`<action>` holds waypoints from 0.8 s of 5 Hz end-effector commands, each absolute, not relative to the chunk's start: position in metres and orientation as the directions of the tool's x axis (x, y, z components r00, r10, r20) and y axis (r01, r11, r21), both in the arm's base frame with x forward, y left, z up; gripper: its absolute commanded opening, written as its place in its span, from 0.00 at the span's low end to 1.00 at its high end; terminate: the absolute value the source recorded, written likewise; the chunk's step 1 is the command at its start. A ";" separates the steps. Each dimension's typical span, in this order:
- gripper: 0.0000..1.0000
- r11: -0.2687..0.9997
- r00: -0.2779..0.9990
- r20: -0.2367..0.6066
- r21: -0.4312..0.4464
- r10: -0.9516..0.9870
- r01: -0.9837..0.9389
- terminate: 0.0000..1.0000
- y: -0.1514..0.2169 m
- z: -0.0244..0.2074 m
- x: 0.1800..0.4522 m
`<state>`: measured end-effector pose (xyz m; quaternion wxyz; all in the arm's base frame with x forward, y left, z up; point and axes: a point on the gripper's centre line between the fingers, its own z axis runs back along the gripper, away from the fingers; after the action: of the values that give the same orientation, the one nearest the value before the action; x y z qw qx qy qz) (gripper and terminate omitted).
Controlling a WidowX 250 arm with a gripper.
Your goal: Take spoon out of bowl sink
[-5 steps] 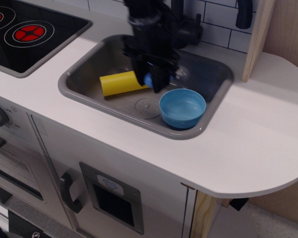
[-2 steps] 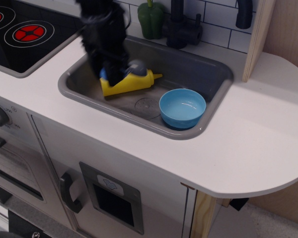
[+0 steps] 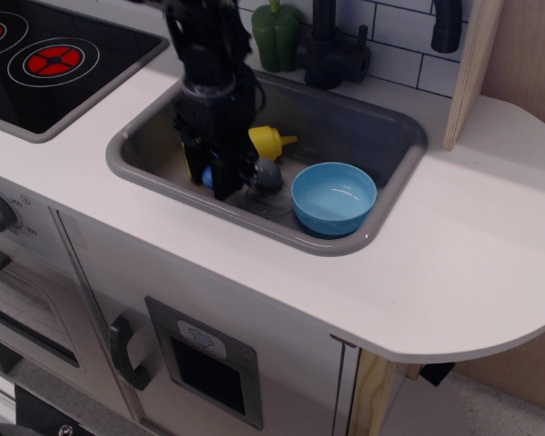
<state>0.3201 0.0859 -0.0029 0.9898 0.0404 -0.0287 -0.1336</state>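
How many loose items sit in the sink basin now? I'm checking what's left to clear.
3: the yellow squeeze bottle at the back, the spoon beside the gripper, and the bowl at the right. The arm may hide more.

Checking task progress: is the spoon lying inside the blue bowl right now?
No. The bowl holds nothing, and the spoon with its grey scoop sits left of it, low over the sink floor at the gripper.
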 end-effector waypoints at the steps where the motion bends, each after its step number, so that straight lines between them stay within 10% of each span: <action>1: 0.00 0.949 0.947 0.111 0.123 -0.303 0.289 0.00 0.084 0.008 0.314; 2: 1.00 0.955 0.958 0.089 0.144 -0.273 0.259 0.00 0.083 0.002 0.315; 4: 1.00 0.969 0.967 0.095 0.095 -0.237 0.228 0.00 0.081 0.034 0.314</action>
<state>0.3054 0.0700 0.0098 0.9926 0.0280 -0.0170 -0.1169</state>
